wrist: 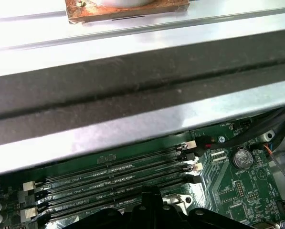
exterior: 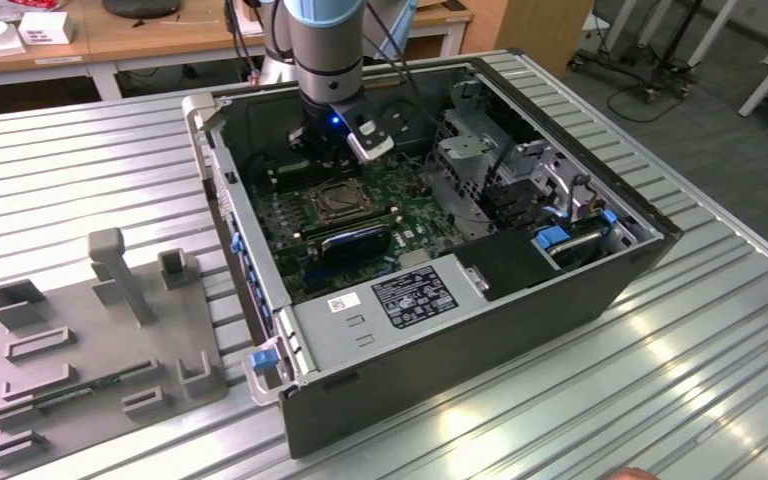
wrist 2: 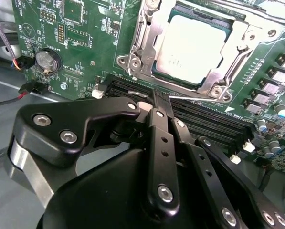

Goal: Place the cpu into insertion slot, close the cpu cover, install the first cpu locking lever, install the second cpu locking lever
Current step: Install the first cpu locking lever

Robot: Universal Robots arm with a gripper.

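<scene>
Item: cpu (wrist 2: 192, 47), a small flat square chip with a pale metal face, lay seated in the insertion slot (wrist 2: 152, 71) on the green motherboard (wrist 2: 85, 33). Cpu cover (wrist 2: 218, 76), a thin silvery frame, lay down around the chip, its window showing the chip face; whether the locking levers were latched could not be told. In the exterior view the slot (exterior: 336, 200) sat near the middle of the open computer case (exterior: 491, 300), just below the arm. Hand (wrist 2: 157, 98): fingers drawn narrow, tips together, holding nothing, poised over the black memory slots (wrist 2: 214, 121) just beside the insertion slot. Handling, by judgement: the chip is light, stiff and fragile, best taken by its edges and kept off its contact side; the cover is thin springy metal, best pressed at its rim; the levers would be stiff wire, needing a firm push near the free end. Surroundings: a coin battery (wrist 2: 47, 60) and red-and-black wiring (wrist 2: 18, 90) on the board, well apart from the slot; drive cages (exterior: 491, 160) inside the case; a grey parts fixture (exterior: 91, 340) on the slatted table (exterior: 704, 400), beside the case. Obstructions: the case walls and memory slots crowd the approach to the slot.
</scene>
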